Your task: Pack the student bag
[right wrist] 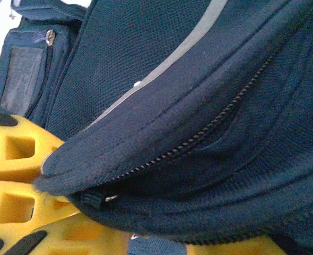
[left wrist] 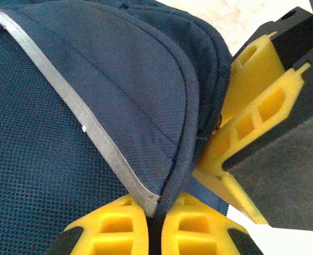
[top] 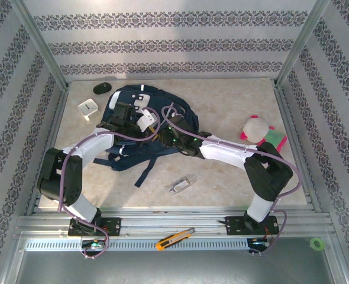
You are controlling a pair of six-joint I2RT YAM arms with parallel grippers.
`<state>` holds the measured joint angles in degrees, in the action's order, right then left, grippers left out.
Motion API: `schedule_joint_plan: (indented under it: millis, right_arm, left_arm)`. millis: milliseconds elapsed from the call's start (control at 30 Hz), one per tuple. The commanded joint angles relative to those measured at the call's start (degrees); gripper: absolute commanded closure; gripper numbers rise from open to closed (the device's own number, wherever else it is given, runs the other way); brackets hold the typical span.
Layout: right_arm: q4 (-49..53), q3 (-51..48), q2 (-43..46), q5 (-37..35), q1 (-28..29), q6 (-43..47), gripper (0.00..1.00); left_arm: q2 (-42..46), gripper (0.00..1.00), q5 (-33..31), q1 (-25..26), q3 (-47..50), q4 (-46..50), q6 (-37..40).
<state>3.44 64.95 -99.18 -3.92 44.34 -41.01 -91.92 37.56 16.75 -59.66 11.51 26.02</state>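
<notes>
Your left end effector (left wrist: 155,218) clamped on the flap edge of the student bag (left wrist: 50,159), right end effector (top: 172,137) just beside its zipper (right wrist: 199,135), jaws partly open, closing or not you cannot tell

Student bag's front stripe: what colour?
Light grey: the stripe on the navy student bag, clearest in the left wrist view.

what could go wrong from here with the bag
The left gripper pinches only the thin edge of the student bag's flap, so the fabric could slip out. The right gripper sits right beside it, so the two might collide. The zipper pull is small and tucked under the flap, so it may be easy to miss.
</notes>
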Motion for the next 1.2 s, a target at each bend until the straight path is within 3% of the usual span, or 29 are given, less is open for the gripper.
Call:
schedule_joint_plan:
  millis: [0, 167, 433, 533, 767, 967, 1100, 1167]
  right_arm:
    - [6.1, 2.6, 0.2, -11.4, -0.3, 3.0, 0.73]
    - [7.5, 0.3, 2.7, -14.0, -1.7, 3.4, 0.83]
    - [6.8, -2.0, 4.2, -11.0, -4.8, 4.6, 0.99]
    - [7.1, -3.6, 5.4, -10.0, -6.6, 5.2, 1.00]
    - [7.4, -8.0, 8.7, 0.4, -15.0, 9.7, 1.00]
    - [6.9, -8.6, 9.0, 9.7, -20.1, 17.1, 1.00]
    - [7.0, -8.4, 8.6, 15.1, -20.5, 19.2, 1.00]
    - [6.7, -8.9, 8.4, 18.0, -20.2, 18.0, 1.00]
  left_arm:
    - [1.0, 1.00, 3.3, -0.3, -1.2, 2.3, -2.3]
    - [1.6, 1.00, 1.7, -0.4, -0.9, 2.7, -1.3]
    - [1.9, 1.00, -0.4, -0.4, -0.8, 4.0, 0.1]
    - [2.5, 1.00, -2.1, -0.5, -1.0, 5.9, 1.9]
    - [4.6, 1.00, -6.1, -1.4, -0.4, 10.2, 8.2]
    - [6.0, 1.00, -6.1, -1.5, -0.6, 13.3, 9.1]
    - [8.0, 0.98, -5.2, -1.6, 1.1, 10.7, 3.4]
    - [9.1, 0.87, -2.7, -1.7, 2.4, 6.8, -4.5]
